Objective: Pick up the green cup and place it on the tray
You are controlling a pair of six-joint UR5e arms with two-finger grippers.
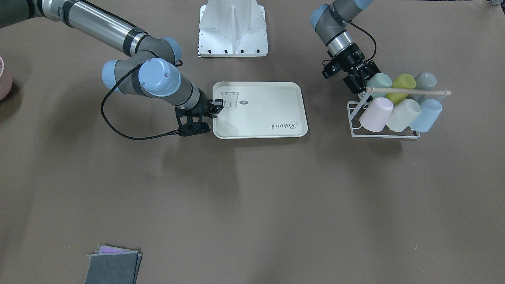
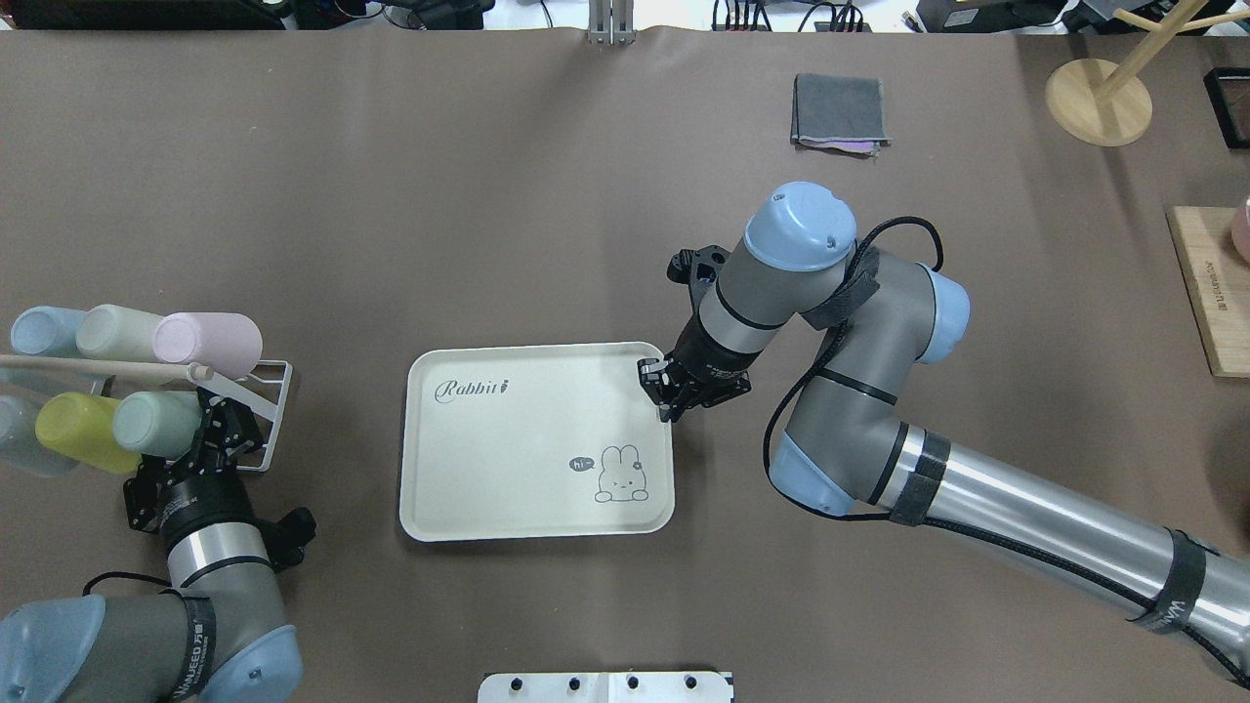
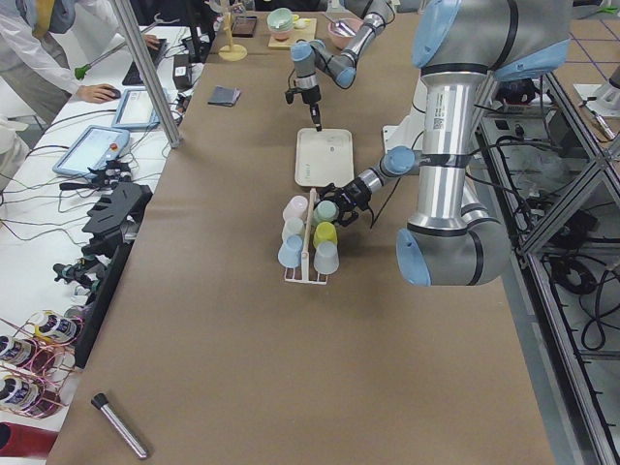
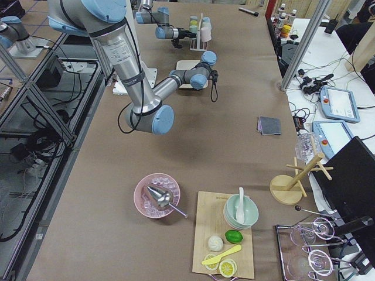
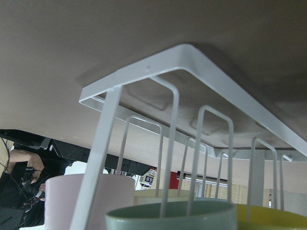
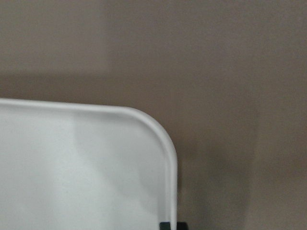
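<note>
The green cup (image 2: pixel 156 422) lies in a white wire rack (image 2: pixel 275 389) at the table's left, among several other cups. It also shows in the front view (image 1: pixel 379 81) and at the bottom of the left wrist view (image 5: pixel 172 216). My left gripper (image 2: pixel 223 428) is at the cup's mouth end beside the rack, jaws apart, holding nothing; it also shows in the front view (image 1: pixel 361 79). The cream tray (image 2: pixel 488 469) lies flat mid-table with nothing on it. My right gripper (image 2: pixel 667 392) is shut on the tray's right rim, also seen in the front view (image 1: pixel 216 108).
The rack also holds a yellow-green cup (image 2: pixel 73 432), a pink cup (image 2: pixel 210 342), a pale cream cup (image 2: pixel 117 332) and a blue cup (image 2: pixel 44 330) under a wooden rod (image 1: pixel 406 91). A folded grey cloth (image 2: pixel 840 107) and a wooden board (image 2: pixel 1211 303) lie far right.
</note>
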